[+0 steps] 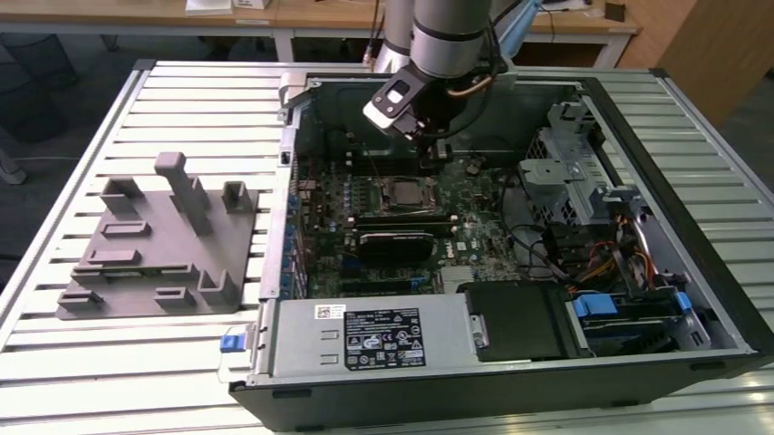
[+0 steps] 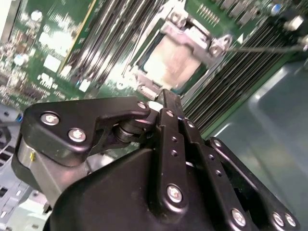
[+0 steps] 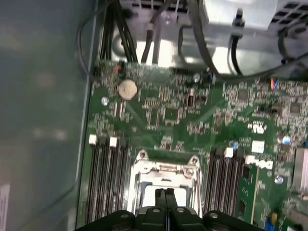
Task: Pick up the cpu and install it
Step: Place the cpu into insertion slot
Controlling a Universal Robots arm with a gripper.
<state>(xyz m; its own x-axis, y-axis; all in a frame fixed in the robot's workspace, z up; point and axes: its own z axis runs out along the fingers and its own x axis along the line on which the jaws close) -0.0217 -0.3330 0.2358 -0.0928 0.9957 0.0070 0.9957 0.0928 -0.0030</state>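
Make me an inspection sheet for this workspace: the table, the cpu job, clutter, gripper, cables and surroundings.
Surface: slatted metal table carrying an open computer case.
Job's things: cpu lies in the motherboard socket, inside its metal frame.
Clutter: grey fixture beside the case, on the exterior view's left.
Grippers: gripper shut, holding nothing, poised over the socket.
Cables: black cables at the board's edge, apart from the gripper.
Surroundings: wooden desks behind the table.
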